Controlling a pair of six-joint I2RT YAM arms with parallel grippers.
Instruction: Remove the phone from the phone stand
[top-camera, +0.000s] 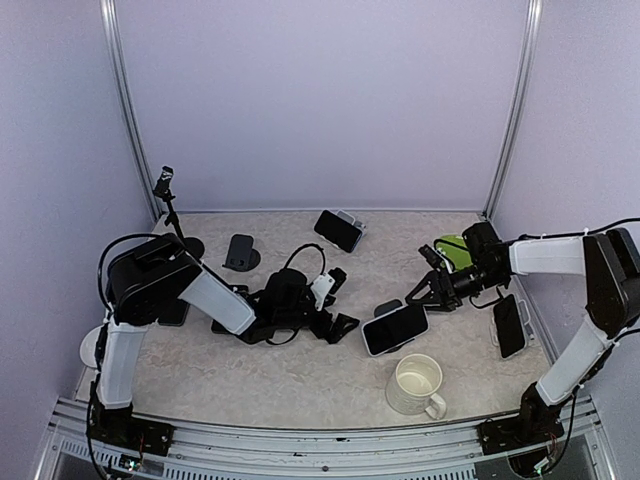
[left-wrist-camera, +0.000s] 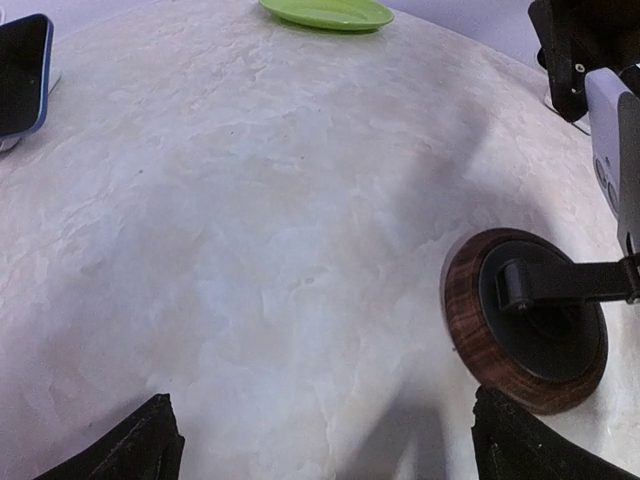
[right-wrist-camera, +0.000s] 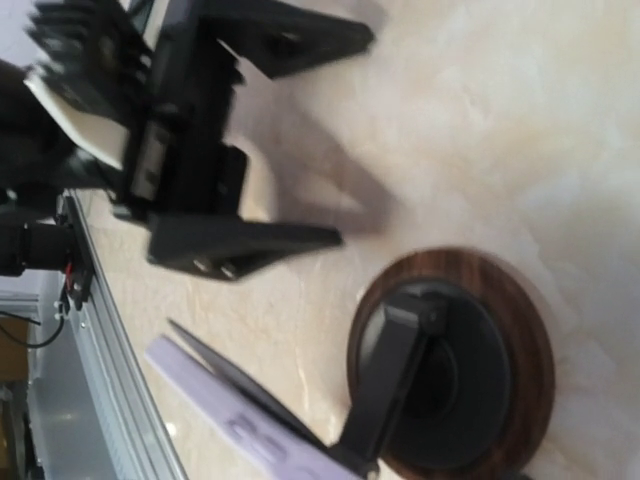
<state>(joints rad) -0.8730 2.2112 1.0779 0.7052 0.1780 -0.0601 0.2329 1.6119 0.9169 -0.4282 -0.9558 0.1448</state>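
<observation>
A lavender phone (top-camera: 395, 328) with a dark screen leans on a stand with a round wood-rimmed base (top-camera: 388, 306) at centre right of the table. My left gripper (top-camera: 345, 300) is open and empty, just left of the stand. In the left wrist view its fingertips (left-wrist-camera: 150, 440) frame bare table, with the stand's base (left-wrist-camera: 525, 320) and the phone's edge (left-wrist-camera: 620, 150) to the right. My right gripper (top-camera: 425, 290) hovers just right of the stand, looks open and holds nothing. The right wrist view shows the base (right-wrist-camera: 450, 360) and the phone (right-wrist-camera: 250, 430); its own fingers are out of frame.
A cream mug (top-camera: 415, 385) stands in front of the phone. A green plate (top-camera: 455, 248) lies behind the right gripper. Other phones sit at the back (top-camera: 340, 230) and the right edge (top-camera: 510, 325). A black empty stand (top-camera: 240, 252) and a small tripod (top-camera: 170, 200) are at back left.
</observation>
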